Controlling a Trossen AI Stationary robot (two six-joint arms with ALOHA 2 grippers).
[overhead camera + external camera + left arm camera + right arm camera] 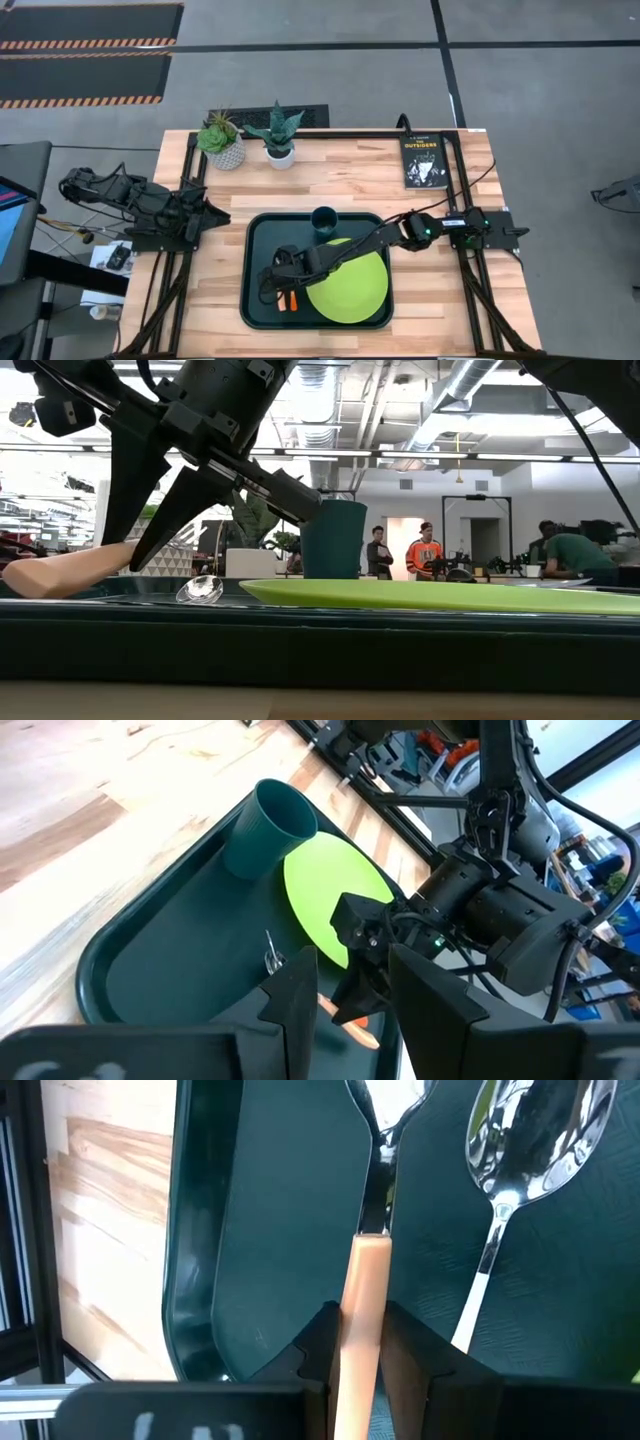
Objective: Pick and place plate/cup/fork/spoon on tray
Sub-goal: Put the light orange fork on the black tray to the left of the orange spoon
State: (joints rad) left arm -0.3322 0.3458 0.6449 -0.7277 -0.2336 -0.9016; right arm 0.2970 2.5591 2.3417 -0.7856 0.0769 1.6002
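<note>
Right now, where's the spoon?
The spoon lies in the tray, in its left part in the high view, left of the plate and beside the fork, under the right tool.

The right arm reaches across the tray (pixel 252 300), its tool (pixel 276 283) low over the near-left corner, fingers part open. The left tool (pixel 215 215) waits beside the tray, fingers apart.

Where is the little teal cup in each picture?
High view: the cup stands at the tray's far edge, touching the plate.
Low view: centre, behind the plate.
Left wrist view: upper left.
Right wrist view: not in it.
Shared landmark: the lime-green plate.
</note>
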